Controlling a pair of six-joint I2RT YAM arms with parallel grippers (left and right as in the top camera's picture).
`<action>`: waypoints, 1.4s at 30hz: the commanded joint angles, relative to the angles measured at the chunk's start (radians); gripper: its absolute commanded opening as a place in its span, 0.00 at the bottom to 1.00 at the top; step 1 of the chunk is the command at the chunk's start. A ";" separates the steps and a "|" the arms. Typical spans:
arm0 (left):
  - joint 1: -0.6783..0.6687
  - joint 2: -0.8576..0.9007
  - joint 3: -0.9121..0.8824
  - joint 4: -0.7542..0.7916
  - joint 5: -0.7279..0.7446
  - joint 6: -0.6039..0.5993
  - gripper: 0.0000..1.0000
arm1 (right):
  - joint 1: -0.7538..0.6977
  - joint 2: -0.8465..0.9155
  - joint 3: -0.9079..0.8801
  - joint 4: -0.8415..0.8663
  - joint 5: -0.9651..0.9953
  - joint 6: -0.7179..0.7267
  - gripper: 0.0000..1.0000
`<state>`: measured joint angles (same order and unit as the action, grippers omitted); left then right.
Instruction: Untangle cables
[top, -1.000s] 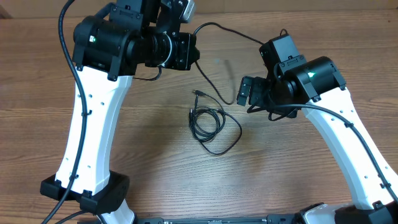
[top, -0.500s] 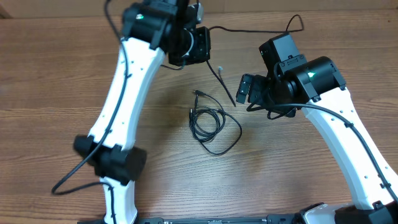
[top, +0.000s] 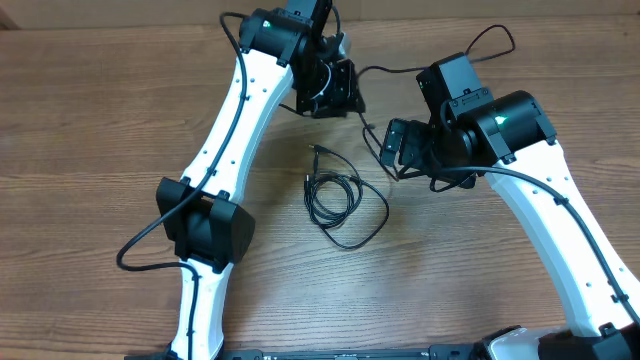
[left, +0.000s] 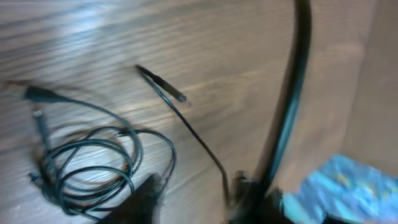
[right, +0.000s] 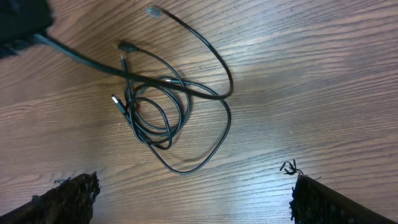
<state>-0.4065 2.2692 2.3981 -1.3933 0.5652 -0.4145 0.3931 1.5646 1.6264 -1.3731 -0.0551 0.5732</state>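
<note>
Cables (top: 335, 197) black, silvery tips. Worktop (top: 80, 120) brown, wood-grain streaks. Left arm (top: 225, 120) & right arm (top: 560, 210) white w/ black joints; green light (top: 499, 121) on right arm.

Ahead of our right gripper (top: 393, 147), bare table (top: 480, 270) lies open around the coiled cables (top: 333, 198); our left gripper (top: 335, 88) crowds close beside it.

Wood-grain table (top: 80, 150) with dark streaks, a paler tan strip (top: 60, 12) along its far edge.
</note>
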 joint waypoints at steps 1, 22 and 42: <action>-0.014 0.016 0.012 -0.016 0.098 0.086 0.59 | -0.002 0.000 -0.004 0.003 0.001 0.003 1.00; 0.029 0.014 0.004 -0.297 -0.180 0.174 0.99 | -0.002 0.000 -0.004 -0.020 0.001 0.003 1.00; -0.129 -0.231 -0.034 -0.297 -0.307 0.142 0.87 | -0.002 0.000 -0.004 -0.031 0.001 0.003 1.00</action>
<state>-0.4675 2.1315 2.3936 -1.6867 0.3794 -0.2420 0.3931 1.5646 1.6264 -1.4063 -0.0551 0.5728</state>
